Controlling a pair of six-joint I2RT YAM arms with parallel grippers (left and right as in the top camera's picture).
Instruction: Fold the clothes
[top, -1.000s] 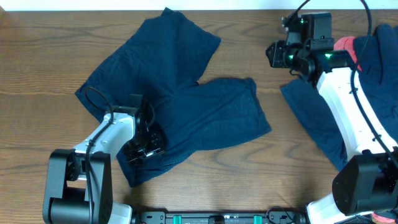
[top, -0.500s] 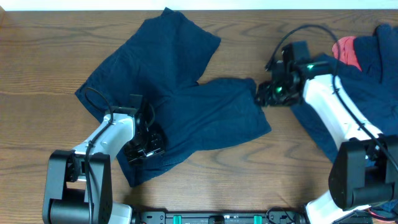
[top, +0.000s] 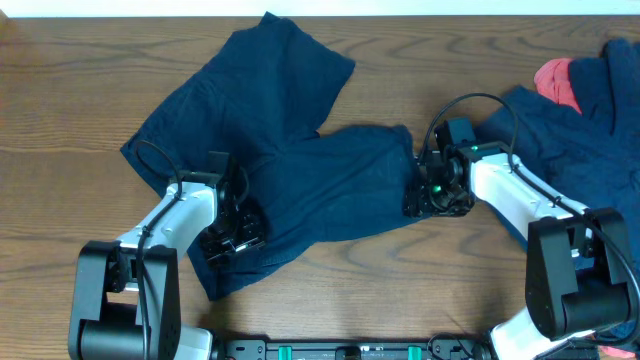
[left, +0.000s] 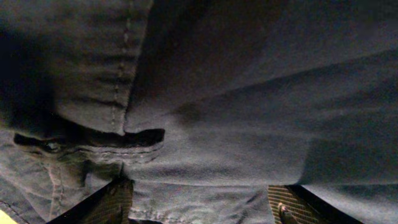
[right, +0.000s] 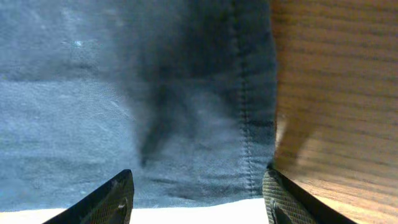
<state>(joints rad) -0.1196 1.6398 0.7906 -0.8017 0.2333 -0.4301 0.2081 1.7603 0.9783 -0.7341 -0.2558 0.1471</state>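
- Shorts (top: 300, 160) lie spread out on the counter (top: 60, 100), left of the middle. They are dark blue and both legs are flat. They have not moved in the last second.
- The right hand (top: 432, 200) has moved a lot. A second ago it was far back by the other clothes. Now it is at the end of the shorts leg that points to the right.
- It also opened up as it came. In its own camera the two fingers (right: 118, 196) stand wide apart. The hem (right: 249, 124) of the leg lies flat between them, with bare wood just beside it. It holds nothing yet.
- The left hand (top: 230, 240) has stayed put on the near left edge of the shorts. Its fingers are wide apart too, close over the cloth. I see no cloth pinched between them.
- The other clothes sit at the far right. There is a pink-red piece (top: 556, 82) and a dark blue piece (top: 590, 130) touching it. No hand is on them now.
- What it means: the fold has not started, because the shorts are still flat and open. But both hands are now at the shorts, one at each end. I think the next thing is to close on the cloth and lift.
- The right hand should catch the hem edge, not just wood. The cloth is soft, so it may slip or bunch up if only a little is caught.
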